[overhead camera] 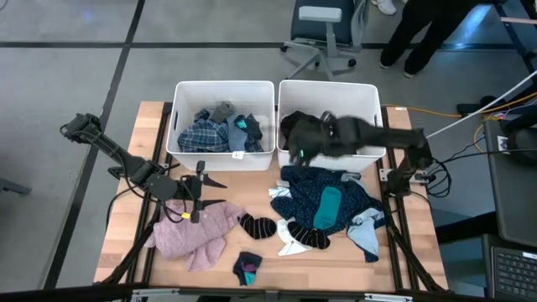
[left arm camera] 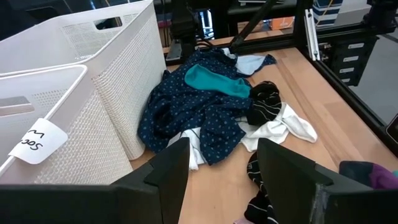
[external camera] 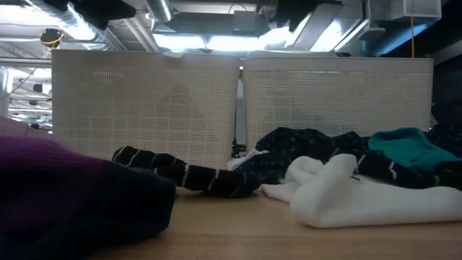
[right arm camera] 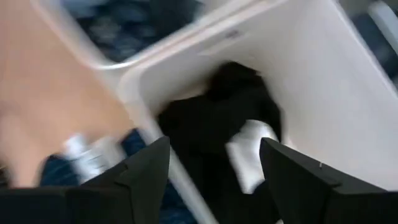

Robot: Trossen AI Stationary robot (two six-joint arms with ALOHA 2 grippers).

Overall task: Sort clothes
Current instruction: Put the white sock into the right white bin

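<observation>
The left pincer point(overhead camera: 199, 195) hangs with its fingers spread and empty over the upper edge of the pink fuzzy top point(overhead camera: 195, 234), which lies crumpled on the table point(overhead camera: 134, 159) just below and beside it; the left-hand white bin point(overhead camera: 186, 88), already holding a blue plaid shirt point(overhead camera: 208, 132) and some grey and teal pieces, stands just beyond it. Toward the right of this pincer a dark striped sock point(overhead camera: 258, 226) lies on the wood, another small dark sock point(overhead camera: 247, 267) sits nearer the table's front edge, and farther right is the heap: the navy dotted cloth point(overhead camera: 323, 186) with a teal piece point(overhead camera: 328, 207) on top, white pieces point(left arm camera: 283, 124) and a pale blue one point(overhead camera: 366, 236) at its fringe. The right pincer point(overhead camera: 298, 144) is over the near corner of the right-hand white bin point(overhead camera: 369, 88), fingers spread wide with nothing between them, and directly under it inside the bin lies a black garment point(right arm camera: 211, 118) with a white patch, so I judge the step in hand to be a drop into that bin, just made. Most of the sorting is not yet done. The next move, as I read it, calls for the right arm to lift clear of the bin wall and reach back to the heap just outside it, or for the left pincer to descend and pinch the pink top, gathering enough of the soft pile not to slip.
</observation>
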